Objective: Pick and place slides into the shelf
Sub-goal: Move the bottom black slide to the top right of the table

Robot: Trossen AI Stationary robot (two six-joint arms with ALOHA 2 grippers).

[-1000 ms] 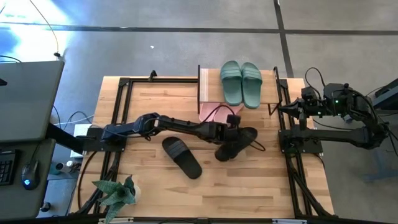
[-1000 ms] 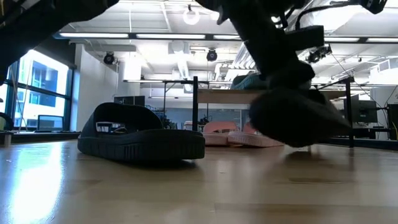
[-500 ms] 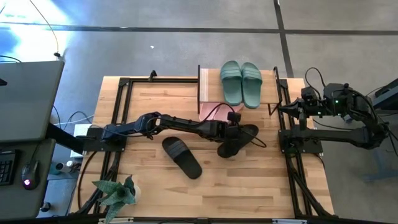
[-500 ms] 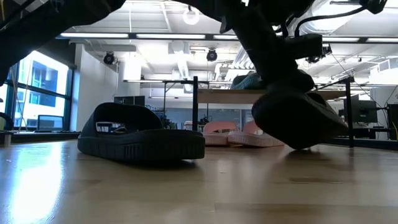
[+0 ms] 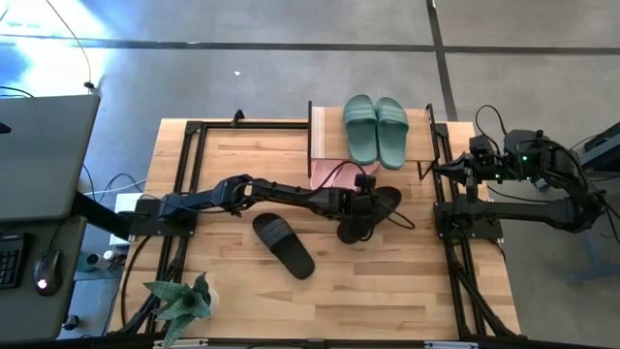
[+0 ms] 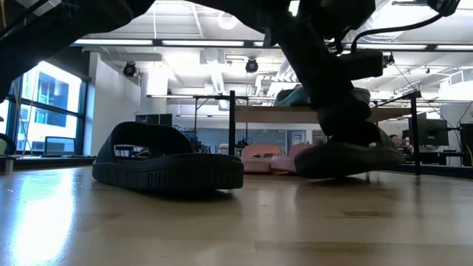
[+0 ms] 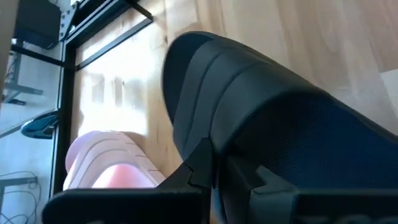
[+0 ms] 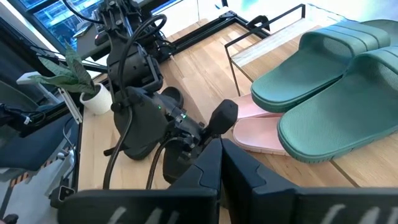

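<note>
Black rubber slide, ridged strap, is pinched in the left claw at the wooden worktop's centre, just beside the shelf; right claw closed at three o'clock.

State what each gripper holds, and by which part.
The left gripper grips a black slide by its strap. The right gripper, at the table's right edge, holds nothing.
</note>
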